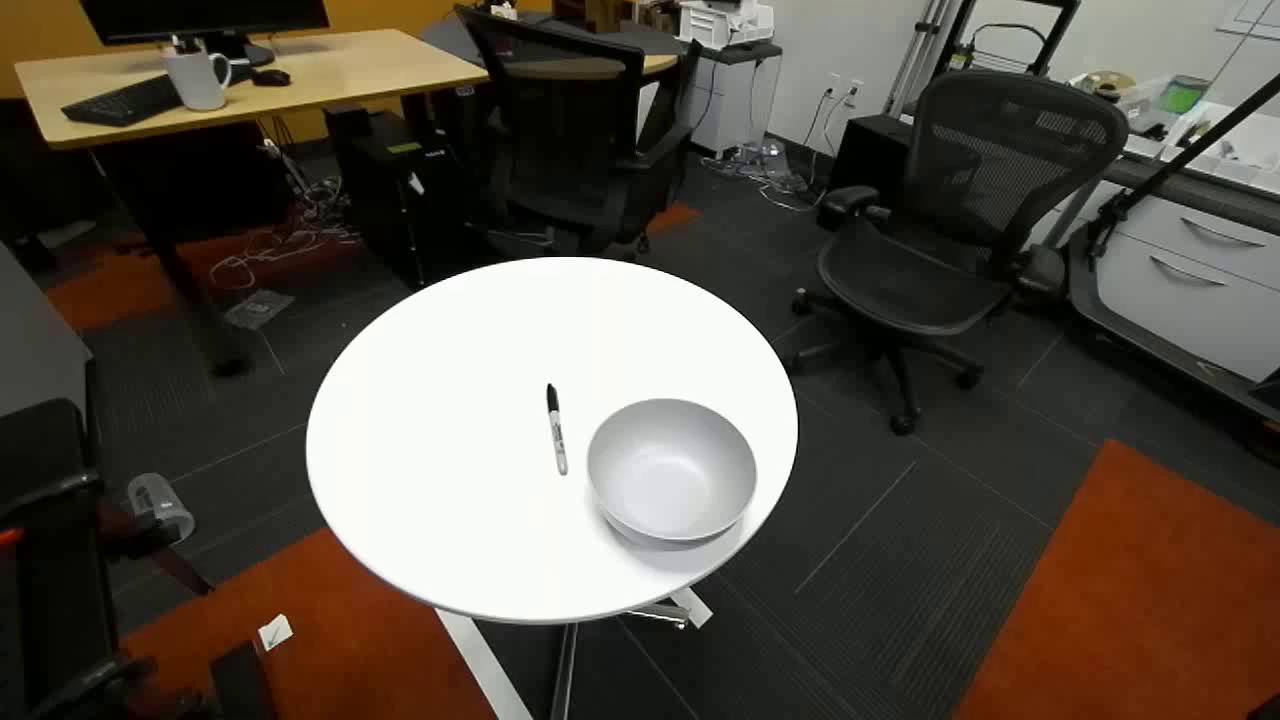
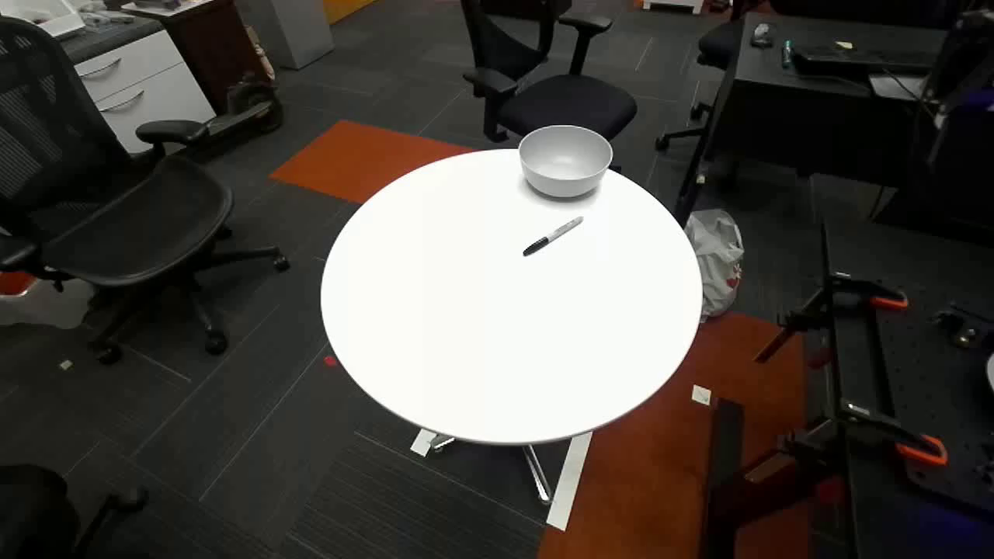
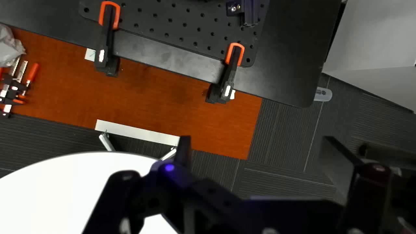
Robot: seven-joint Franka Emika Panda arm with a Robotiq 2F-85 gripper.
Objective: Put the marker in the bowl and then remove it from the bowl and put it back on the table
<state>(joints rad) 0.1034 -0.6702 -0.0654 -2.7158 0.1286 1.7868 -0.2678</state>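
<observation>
In the wrist view the hand (image 3: pixel 256 143) is black and blurred, made of thick bars (image 3: pixel 208 196) with rounded joints (image 3: pixel 128 177). One finger (image 3: pixel 184 151) looks slim and plain dark; the other shows a flat grey face (image 3: pixel 338 174). A violet-blue spot (image 3: pixel 169 167) shines on a joint, dim round dimples (image 3: pixel 211 191) mark the bars, and pale glints (image 3: pixel 125 225) dot the hand's lower parts.

Dark carpet (image 1: pixel 900 560); black chairs (image 1: pixel 1010 165)

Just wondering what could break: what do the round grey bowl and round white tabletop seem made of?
The round grey bowl, metal or plastic, looks smooth and satin: a soft highlight shows inside, without sharp reflections. The round white tabletop, perhaps laminate, looks smooth and plain: no grain shows, though its brightness may hide texture.
</observation>
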